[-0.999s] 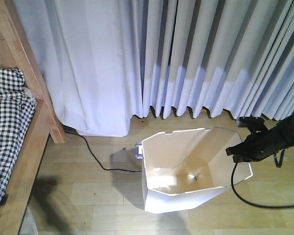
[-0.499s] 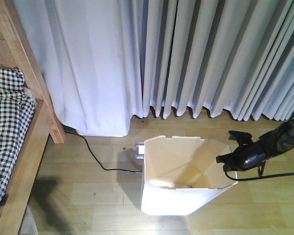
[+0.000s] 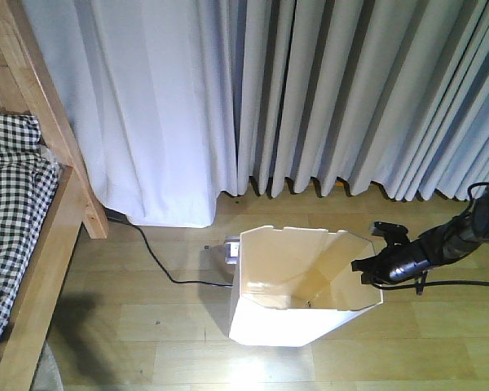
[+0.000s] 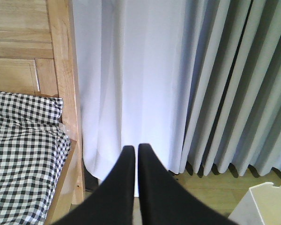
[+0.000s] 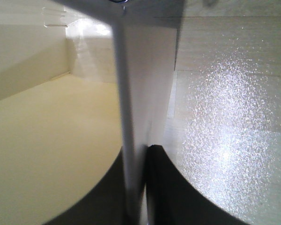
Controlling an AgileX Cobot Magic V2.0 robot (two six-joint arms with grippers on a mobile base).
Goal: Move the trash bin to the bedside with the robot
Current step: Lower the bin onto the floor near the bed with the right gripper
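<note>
The white trash bin [image 3: 293, 309] stands on the wooden floor in front of the curtains, its cream inside showing. My right gripper [image 3: 365, 270] is shut on the bin's right rim; in the right wrist view the thin wall [image 5: 131, 140] runs between the two black fingers [image 5: 164, 187]. The bed [image 3: 33, 244], with its light wooden frame and black-and-white checked bedding [image 3: 8, 179], lies at the left, about a bin's width from the bin. My left gripper [image 4: 136, 149] is shut on nothing, held in the air toward the curtain beside the bed frame [image 4: 65, 93]. A corner of the bin [image 4: 267, 206] shows at the lower right.
Pale grey curtains [image 3: 310, 98] hang along the whole back wall. A black cable [image 3: 159, 265] runs over the floor from under the curtain to a small white box [image 3: 231, 248] behind the bin. Another black cable [image 3: 464, 285] trails from my right arm.
The bin has gone from tilted to more upright and shifted slightly left. My right gripper moved left and lower with the rim still in it.
</note>
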